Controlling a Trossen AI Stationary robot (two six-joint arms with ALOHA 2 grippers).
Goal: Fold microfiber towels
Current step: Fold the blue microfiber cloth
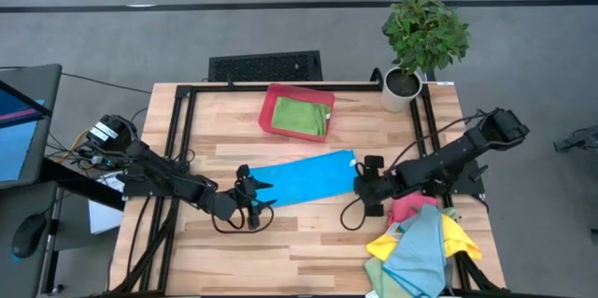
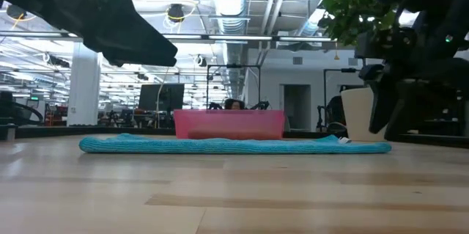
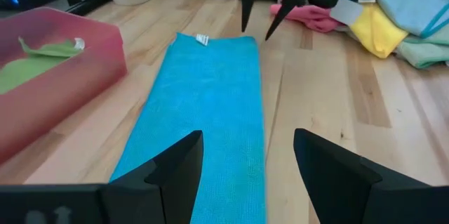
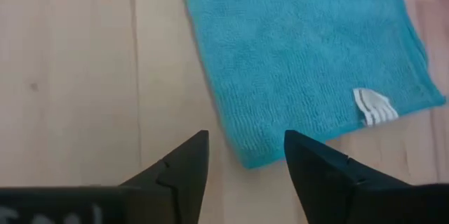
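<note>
towel (image 1: 304, 178): bright blue | tray (image 1: 269, 114): red | towel in tray (image 1: 304, 117): green | pile (image 1: 420, 242): pink, yellow, light blue, green

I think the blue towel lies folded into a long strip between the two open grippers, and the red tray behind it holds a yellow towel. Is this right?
Not quite. The towel in the red tray is green, not yellow, as the high view shows. The rest holds: the blue towel lies as a long strip between the open left gripper and open right gripper.

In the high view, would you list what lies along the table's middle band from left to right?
Left gripper → blue towel → right gripper → pile of unfolded towels, nearer the front right corner.
</note>
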